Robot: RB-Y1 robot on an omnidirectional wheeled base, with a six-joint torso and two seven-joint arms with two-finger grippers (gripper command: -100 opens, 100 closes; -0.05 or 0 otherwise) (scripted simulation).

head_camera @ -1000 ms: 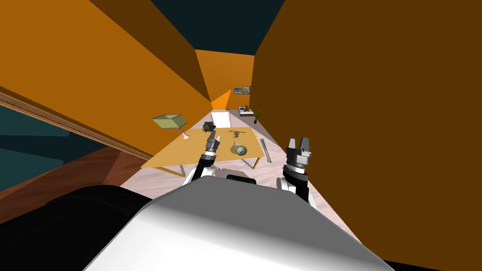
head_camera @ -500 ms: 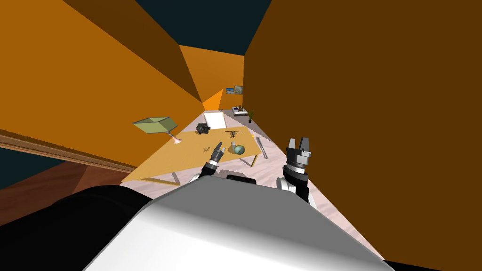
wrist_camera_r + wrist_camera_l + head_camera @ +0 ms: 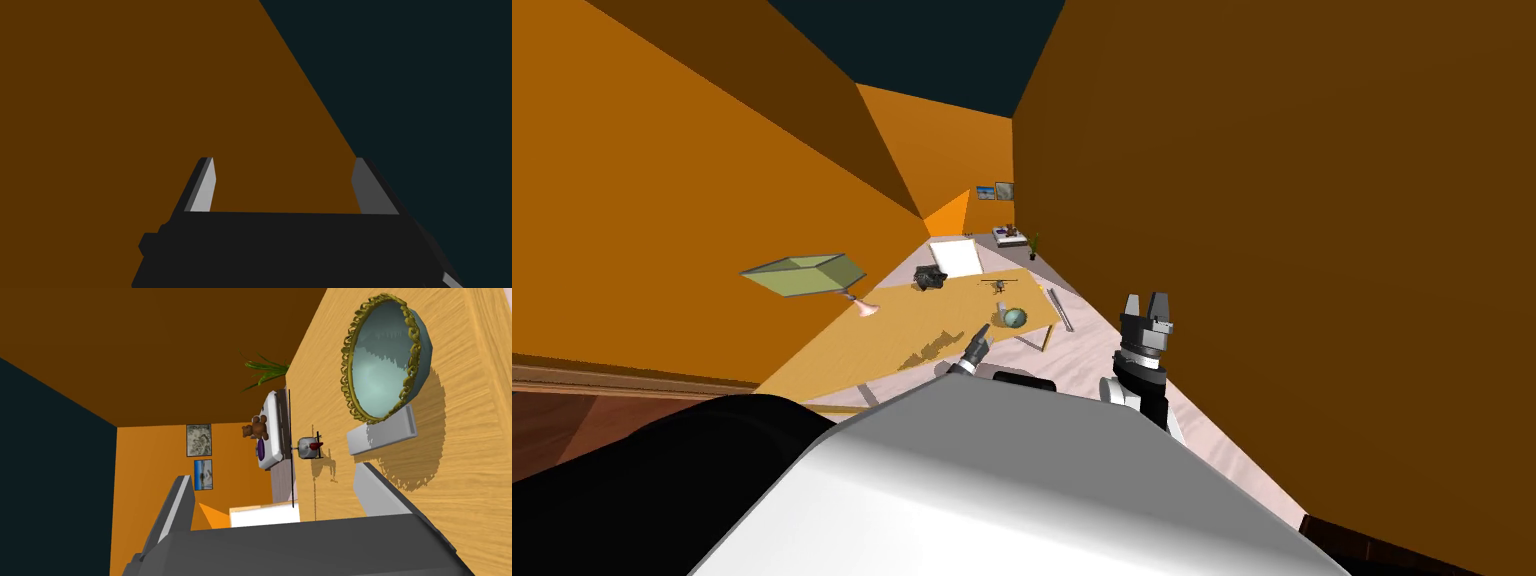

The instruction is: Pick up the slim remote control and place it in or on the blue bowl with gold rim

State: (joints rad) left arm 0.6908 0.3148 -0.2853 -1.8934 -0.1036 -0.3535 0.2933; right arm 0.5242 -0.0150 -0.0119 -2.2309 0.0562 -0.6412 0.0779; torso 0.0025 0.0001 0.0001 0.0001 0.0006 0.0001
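The slim remote, a flat pale grey slab, lies on the wood-grained bench near its right edge, just beside the round blue bowl with a scalloped gold rim. The left jaws stand released near the remote. The right jaws, off the bench's right edge, are released too.

Tabletop: light wood, clear grain, matt. Bowl: smooth, glossy pale blue-green inside, duller blue outside. Its rim: gold, rough and knobbly, metallic look. Remote: plain light grey, smooth, matt, material unclear. Floor: pale pinkish, marbled like stone, matt.
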